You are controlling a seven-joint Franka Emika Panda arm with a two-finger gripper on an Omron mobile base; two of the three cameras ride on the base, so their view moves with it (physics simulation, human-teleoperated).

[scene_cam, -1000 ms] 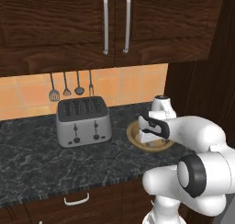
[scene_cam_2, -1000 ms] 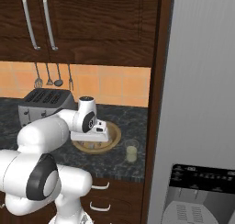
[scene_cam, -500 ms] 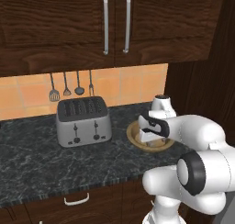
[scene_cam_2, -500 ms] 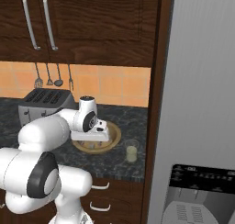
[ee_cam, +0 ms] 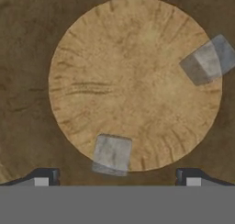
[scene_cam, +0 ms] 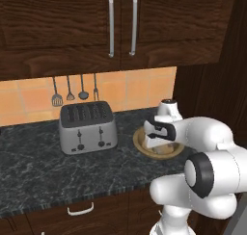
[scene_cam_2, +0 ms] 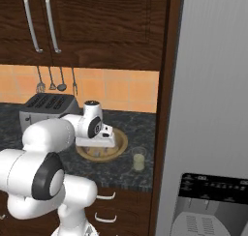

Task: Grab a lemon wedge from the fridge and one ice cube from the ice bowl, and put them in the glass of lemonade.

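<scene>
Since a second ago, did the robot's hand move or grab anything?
Hardly. The gripper still hangs over the ice bowl, jaws open, holding nothing; it has risen slightly. The ice cubes, glass of lemonade and toaster stayed put.

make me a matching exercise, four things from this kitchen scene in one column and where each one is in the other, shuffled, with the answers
Things
1. toaster
2. glass of lemonade
3. ice cube
4. utensils

Places
A. hanging on the orange tiled wall
B. inside the ice bowl, under the gripper
C. on the counter between the bowl and the fridge
D. on the counter left of the bowl, below the utensils

Pairs: 1-D, 2-C, 3-B, 4-A
</scene>
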